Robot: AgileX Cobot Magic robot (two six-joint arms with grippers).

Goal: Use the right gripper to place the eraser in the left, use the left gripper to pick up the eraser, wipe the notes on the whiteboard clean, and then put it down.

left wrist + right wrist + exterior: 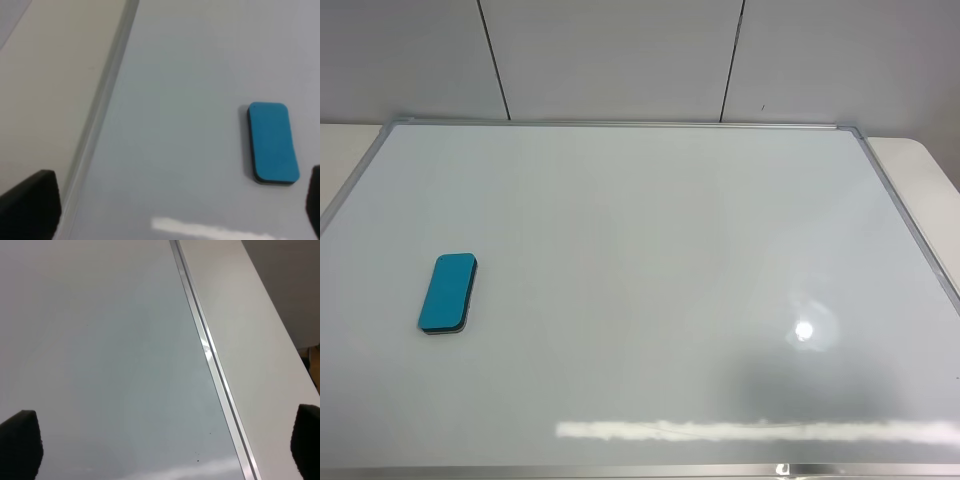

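Note:
The teal-blue eraser lies flat on the left part of the whiteboard, its black felt side down. Neither arm shows in the exterior high view. In the left wrist view my left gripper is open, its black fingertips far apart, hovering above the board near its silver frame. The eraser lies ahead of it, apart from both fingers. My right gripper is open too, with nothing between its fingertips, above the board's right frame. No notes are in view on the board.
A pale tabletop borders the whiteboard on the right and another strip on the left. A tiled wall rises behind the far frame. Glare streaks run along the board's near edge.

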